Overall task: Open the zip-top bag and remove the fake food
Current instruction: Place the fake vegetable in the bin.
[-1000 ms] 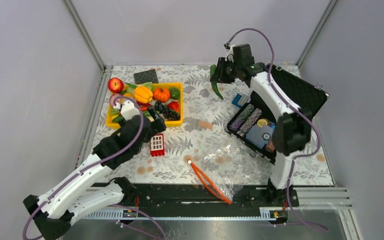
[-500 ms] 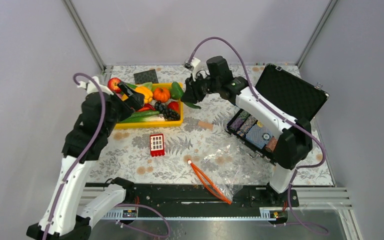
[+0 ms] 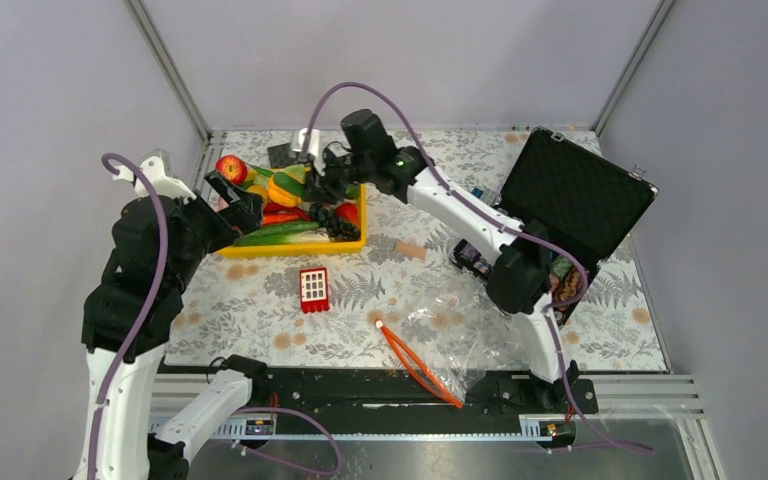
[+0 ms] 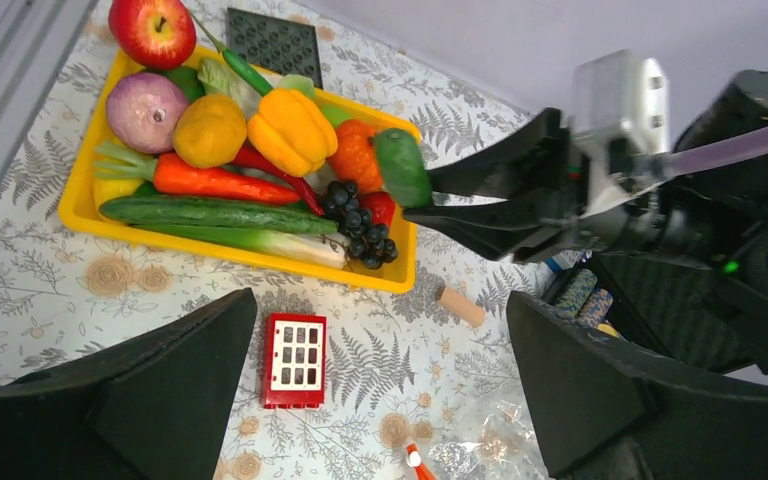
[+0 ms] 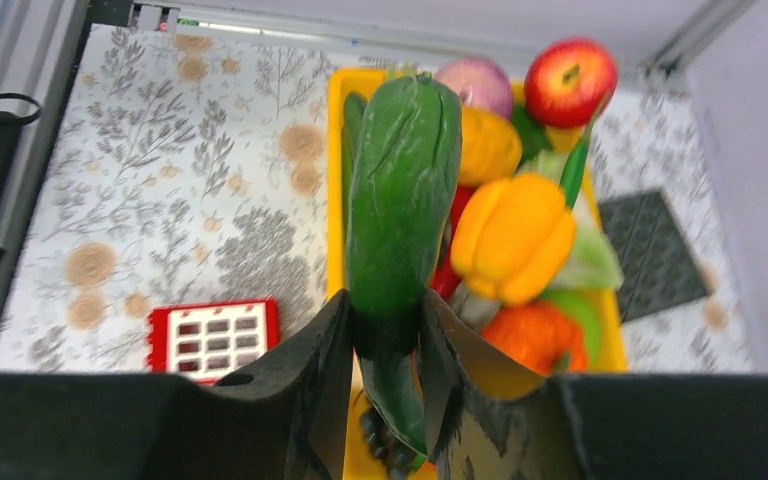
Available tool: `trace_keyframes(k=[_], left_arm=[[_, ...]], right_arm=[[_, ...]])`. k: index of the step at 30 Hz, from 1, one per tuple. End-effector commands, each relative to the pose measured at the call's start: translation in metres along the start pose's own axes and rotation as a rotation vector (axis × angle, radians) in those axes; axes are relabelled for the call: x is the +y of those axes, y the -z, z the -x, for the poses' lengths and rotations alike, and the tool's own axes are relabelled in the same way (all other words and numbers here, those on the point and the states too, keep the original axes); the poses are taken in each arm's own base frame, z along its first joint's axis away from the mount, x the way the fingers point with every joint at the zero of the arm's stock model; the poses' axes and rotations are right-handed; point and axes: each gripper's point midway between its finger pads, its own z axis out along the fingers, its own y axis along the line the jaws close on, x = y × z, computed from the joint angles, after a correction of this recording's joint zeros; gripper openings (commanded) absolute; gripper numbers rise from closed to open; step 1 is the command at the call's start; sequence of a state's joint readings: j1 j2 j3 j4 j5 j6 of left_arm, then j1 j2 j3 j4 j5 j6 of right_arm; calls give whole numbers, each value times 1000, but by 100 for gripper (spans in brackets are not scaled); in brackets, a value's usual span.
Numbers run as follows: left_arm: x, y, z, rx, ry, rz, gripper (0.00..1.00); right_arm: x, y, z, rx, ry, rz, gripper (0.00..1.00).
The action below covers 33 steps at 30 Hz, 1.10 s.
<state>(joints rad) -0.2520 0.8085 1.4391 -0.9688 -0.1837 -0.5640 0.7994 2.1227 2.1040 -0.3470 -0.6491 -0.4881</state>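
The zip-top bag lies flat and crinkled at the table's near edge, its red-orange strip running toward the rail. No gripper touches it. The fake food sits in a yellow tray: apple, bell pepper, pumpkin, onion, carrot. My right gripper hangs over the tray's right end, shut on a dark green pepper. My left gripper is raised left of the tray, open and holding nothing.
A red block with a white grid lies in front of the tray, a small tan cylinder to its right. An open black hard case stands at the right. Cucumber and grapes share the tray.
My right arm swung left from beside the case to over the tray, carrying the green pepper. The left arm lifted off the tray's front and pulled back to its left side.
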Motion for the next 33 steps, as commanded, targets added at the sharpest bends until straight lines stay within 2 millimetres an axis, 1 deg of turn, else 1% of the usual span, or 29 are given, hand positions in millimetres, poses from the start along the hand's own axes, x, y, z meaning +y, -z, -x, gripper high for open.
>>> trace_keyframes(k=[1,4,7,9,13,16,20,22,27,33], left_arm=[[-2,16,15,-42,-42,-17,98],[0,16,11,-31,-45,-19,98],[2,17,7,-24,-50,-18,98],[3,17,5,-24,-56,-15,99],[7,17,4,-22,-73,-5,99],[8,16,3,-19,-81,-1,98],[9,15,0,-15,-86,3,98],[10,15,-1,-11,-86,1,98],[10,12,-5,-4,-86,0,98],[10,10,-6,2,-89,-3,99]], right_arm=[[0,-22,11,58,227,4,23],[-1,-40,1,109,310,-13,26],[-2,-55,-16,178,409,-35,27],[-6,-59,-27,224,428,-59,27],[-9,-61,-47,297,437,-74,26],[-11,-65,-57,330,449,-86,26],[-20,-71,-69,376,462,-130,28],[-25,-74,-75,393,453,-168,29],[-37,-77,-78,421,425,-259,30],[-39,-81,-80,428,393,-304,32]])
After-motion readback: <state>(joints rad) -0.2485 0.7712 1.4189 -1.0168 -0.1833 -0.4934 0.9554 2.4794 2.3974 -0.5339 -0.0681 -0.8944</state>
